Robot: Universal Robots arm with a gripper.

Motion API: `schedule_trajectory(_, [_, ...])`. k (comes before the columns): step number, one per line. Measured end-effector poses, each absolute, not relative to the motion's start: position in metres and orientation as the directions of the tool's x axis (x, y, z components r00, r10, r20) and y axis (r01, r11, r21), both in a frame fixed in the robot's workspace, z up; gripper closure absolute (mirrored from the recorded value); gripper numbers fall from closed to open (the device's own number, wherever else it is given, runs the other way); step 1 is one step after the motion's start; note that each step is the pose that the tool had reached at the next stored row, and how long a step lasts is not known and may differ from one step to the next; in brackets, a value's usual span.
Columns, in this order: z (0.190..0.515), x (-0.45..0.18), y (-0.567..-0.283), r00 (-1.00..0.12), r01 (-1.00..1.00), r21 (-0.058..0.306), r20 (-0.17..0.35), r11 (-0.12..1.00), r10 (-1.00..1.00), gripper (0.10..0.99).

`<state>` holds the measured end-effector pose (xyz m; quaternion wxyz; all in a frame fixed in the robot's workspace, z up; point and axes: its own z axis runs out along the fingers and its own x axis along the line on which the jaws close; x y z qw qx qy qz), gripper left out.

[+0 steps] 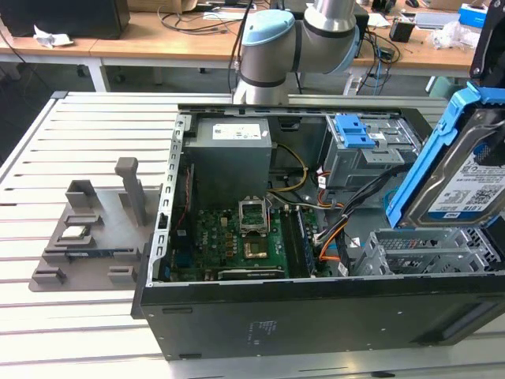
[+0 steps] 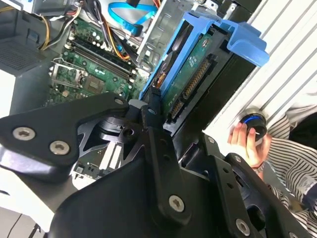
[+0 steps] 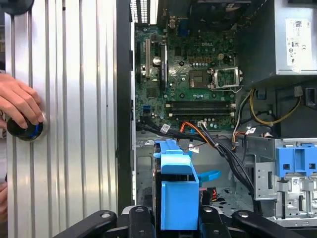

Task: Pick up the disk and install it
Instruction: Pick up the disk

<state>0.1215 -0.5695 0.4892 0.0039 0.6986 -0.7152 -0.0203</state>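
Note:
The disk (image 1: 461, 189) is a silver hard drive with a white-and-blue label in a blue plastic bracket. It hangs tilted above the open computer case (image 1: 316, 316) at the exterior view's right, over a grey bay (image 1: 426, 253). My gripper (image 3: 173, 220) is shut on the disk, with one black finger (image 3: 139, 218) on each side of the blue bracket (image 3: 178, 193). In the second wrist view the disk (image 2: 190, 74) stands edge-on with its connector showing, clamped in my gripper (image 2: 166, 111).
Inside the case lie a green motherboard (image 1: 237, 237), a big grey box with a white sticker (image 1: 233, 154), a grey cage with a blue latch (image 1: 355, 138) and loose cables (image 3: 218, 144). A grey fixture (image 1: 95, 229) stands on the slatted table. A person's hand (image 3: 17, 104) rests on a black knob (image 3: 26, 130).

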Motion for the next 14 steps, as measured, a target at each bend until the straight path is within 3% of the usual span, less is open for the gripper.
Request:
schedule_trajectory(3, [0.489,0.122,-0.581,-0.024,-0.999,0.035,-0.023,0.023,-0.999,0.725])
schedule_trajectory(6, [0.488,0.122,-0.613,-0.024,-0.999,0.035,-0.023,0.023,-0.999,0.725])
schedule_trajectory(14, [0.474,0.129,-0.607,-0.024,-0.999,0.035,-0.023,0.023,-0.999,0.725])
